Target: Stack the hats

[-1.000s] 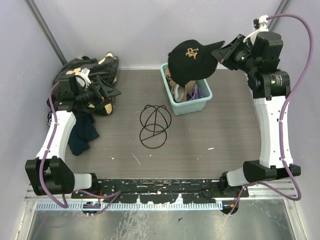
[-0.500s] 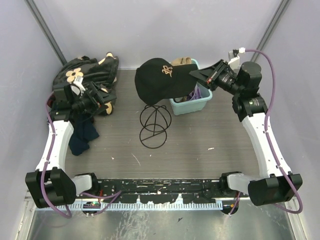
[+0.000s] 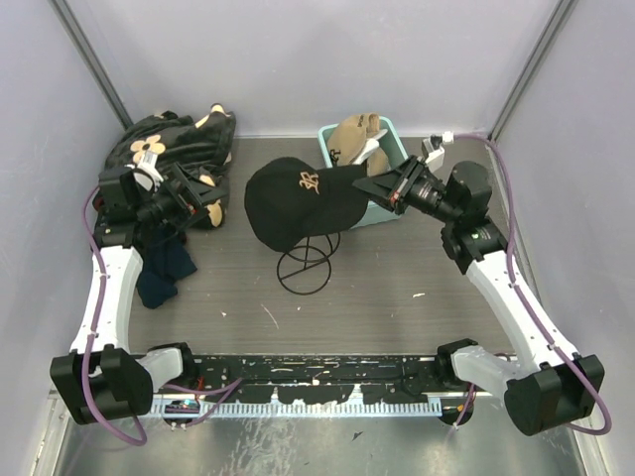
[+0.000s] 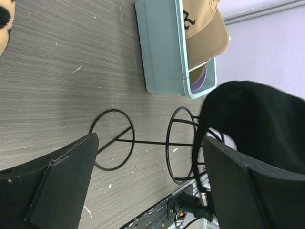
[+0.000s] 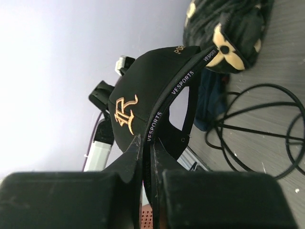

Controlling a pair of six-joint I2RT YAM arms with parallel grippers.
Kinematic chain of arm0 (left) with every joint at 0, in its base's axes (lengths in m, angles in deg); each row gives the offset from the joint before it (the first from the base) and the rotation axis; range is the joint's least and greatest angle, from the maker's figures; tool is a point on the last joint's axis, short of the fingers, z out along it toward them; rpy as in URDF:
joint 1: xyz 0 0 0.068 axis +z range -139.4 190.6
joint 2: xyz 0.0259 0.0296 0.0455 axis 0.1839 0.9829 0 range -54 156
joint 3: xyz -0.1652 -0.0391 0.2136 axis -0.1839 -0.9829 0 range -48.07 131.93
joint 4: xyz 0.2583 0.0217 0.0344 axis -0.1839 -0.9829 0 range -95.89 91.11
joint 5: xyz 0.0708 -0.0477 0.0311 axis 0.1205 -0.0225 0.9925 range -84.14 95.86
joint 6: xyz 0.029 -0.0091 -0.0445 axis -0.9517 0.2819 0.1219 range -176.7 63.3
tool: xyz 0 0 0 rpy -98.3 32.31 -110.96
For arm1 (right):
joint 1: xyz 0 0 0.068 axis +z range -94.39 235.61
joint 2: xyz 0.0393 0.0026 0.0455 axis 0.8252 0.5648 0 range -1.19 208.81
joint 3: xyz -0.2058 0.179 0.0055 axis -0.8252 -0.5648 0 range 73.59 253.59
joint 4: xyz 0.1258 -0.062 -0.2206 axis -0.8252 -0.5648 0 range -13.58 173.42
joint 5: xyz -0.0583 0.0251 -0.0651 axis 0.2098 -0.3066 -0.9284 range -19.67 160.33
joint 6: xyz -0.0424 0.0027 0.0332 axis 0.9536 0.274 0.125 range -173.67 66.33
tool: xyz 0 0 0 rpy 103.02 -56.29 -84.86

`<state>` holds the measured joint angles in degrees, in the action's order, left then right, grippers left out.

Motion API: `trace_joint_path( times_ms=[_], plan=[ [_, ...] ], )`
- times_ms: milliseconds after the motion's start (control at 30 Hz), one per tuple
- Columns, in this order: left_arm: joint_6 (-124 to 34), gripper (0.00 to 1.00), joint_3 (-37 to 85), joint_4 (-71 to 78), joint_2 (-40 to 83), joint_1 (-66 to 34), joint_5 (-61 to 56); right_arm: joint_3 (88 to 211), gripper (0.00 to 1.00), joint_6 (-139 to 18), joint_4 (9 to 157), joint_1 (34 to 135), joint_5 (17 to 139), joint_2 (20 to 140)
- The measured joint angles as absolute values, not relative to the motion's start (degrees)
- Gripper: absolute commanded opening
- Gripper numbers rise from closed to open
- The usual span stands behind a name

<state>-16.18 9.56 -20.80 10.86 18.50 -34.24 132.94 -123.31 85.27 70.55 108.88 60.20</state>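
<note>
— Two fingers of the right gripper (image 5: 147, 145) stand pressed together; on what?
— On the brim of the black cap (image 3: 293, 198). They clamp its edge, and the cap hangs out to the left of them.
— Any writing on it?
— A gold interlaced monogram on the front, which looks like doubled R's. "VESPORTS" is printed over and over in white along the inner band.
— Where is the cap?
— Mid-table, with its crown over the top of the black wire stand (image 3: 308, 266). Whether it touches the wire I cannot tell.
— And past the gripper?
— The teal bin (image 3: 377, 213), far and right of centre. The tan cap (image 3: 355, 139) lies on top, with a dark logo I cannot read. A purple cap (image 4: 200, 82) shows under it.
— The other arm?
— The left gripper (image 3: 205, 191) has its fingers spread wide and holds nothing. It is at the left, beside the black flowered fabric (image 3: 169, 149), with the navy clothing (image 3: 164, 273) nearer.
</note>
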Motion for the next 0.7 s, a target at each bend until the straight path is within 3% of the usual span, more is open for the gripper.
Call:
trace_joint_path(
  times_ms=[333, 700],
  plan=[
    [-17.0, 0.98, 7.6, -21.8, 10.6, 18.7, -34.2, 120.2, 0.01, -123.7, 90.1, 70.6, 108.8, 60.2],
    [-17.3, 0.98, 6.9, -22.0, 10.6, 18.7, -34.2, 114.4, 0.01, -122.2, 92.9, 68.5, 109.0, 60.0]
  ],
)
